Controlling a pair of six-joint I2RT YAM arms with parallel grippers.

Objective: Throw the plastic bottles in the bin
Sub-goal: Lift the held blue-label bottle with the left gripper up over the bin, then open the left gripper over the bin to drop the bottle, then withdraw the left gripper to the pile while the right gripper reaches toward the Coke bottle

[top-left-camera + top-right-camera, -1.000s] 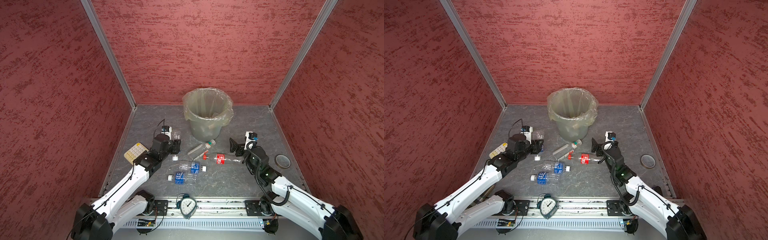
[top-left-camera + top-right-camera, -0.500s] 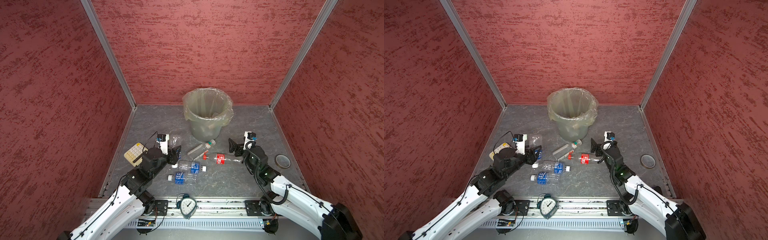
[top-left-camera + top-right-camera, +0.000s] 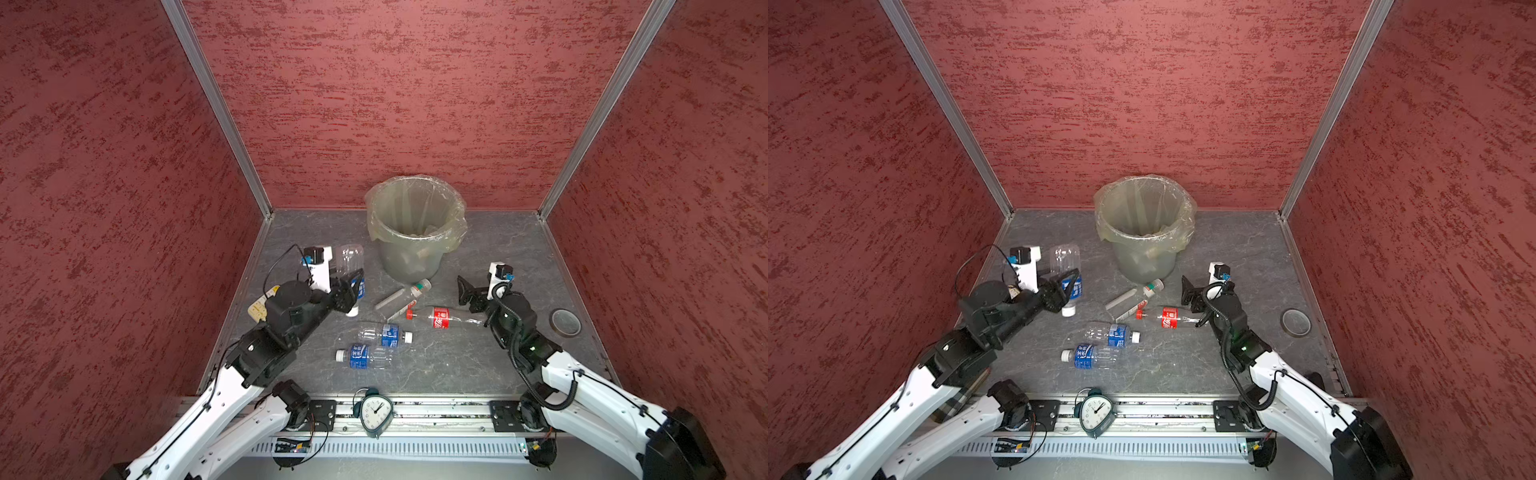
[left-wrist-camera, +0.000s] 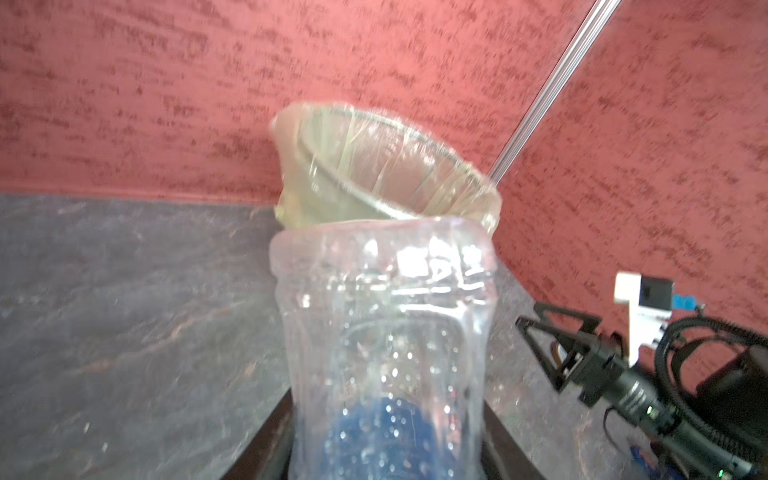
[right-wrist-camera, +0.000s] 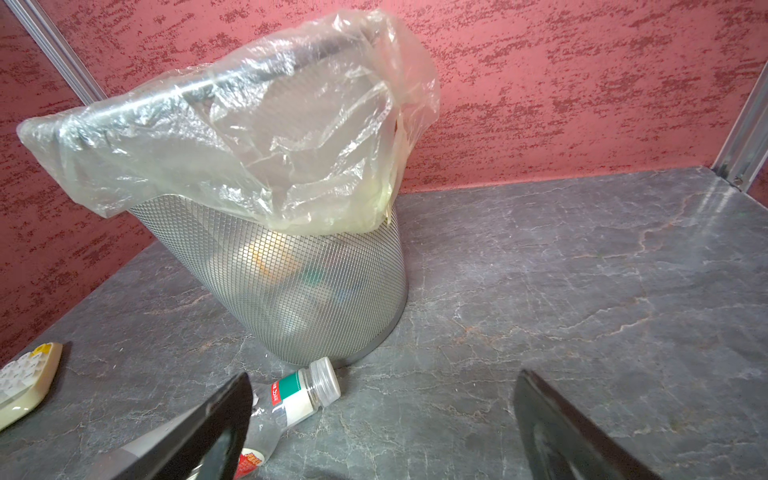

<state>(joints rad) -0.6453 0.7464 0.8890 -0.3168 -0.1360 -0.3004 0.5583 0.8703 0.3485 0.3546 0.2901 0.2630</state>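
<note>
Red textured walls close in a grey stone-patterned tabletop. Above it the held bottle [image 3: 350,259], one of the plastic bottles, is clamped in the left pincer [image 3: 354,284]. The jaws are drawn together on its blue-labelled waist, with the white cap down, the clear base up, and the bottle off the table.

The bin [image 3: 409,259], grey mesh under a yellowish bag, stands beyond that pincer's tips, near but not beneath the bottle. I judge the step in hand to be the throw: the pick is made, the release is not. The next move calls for swinging the bottle on towards the bin and parting the jaws short of the opening, to toss it in. Coming in too low could snag the loose bag or nudge the bin.

The right pincer [image 3: 471,303] hangs with jaws wide apart and empty, just over the base end of the red-labelled bottle [image 3: 440,318]. Between the two pincers lie the green-banded bottle [image 3: 405,297], its cap by the bin's foot, the far blue bottle [image 3: 384,334] and the near blue bottle [image 3: 363,357]. Dim coloured shapes show through the mesh in the right wrist view.

The red label carries white script that looks like the Coca-Cola logotype. The blue labels bear white characters too small to read. The green-banded bottle's white-and-green label has a small red patch, also illegible. A calculator [image 3: 257,309] lies behind the left pincer.
</note>
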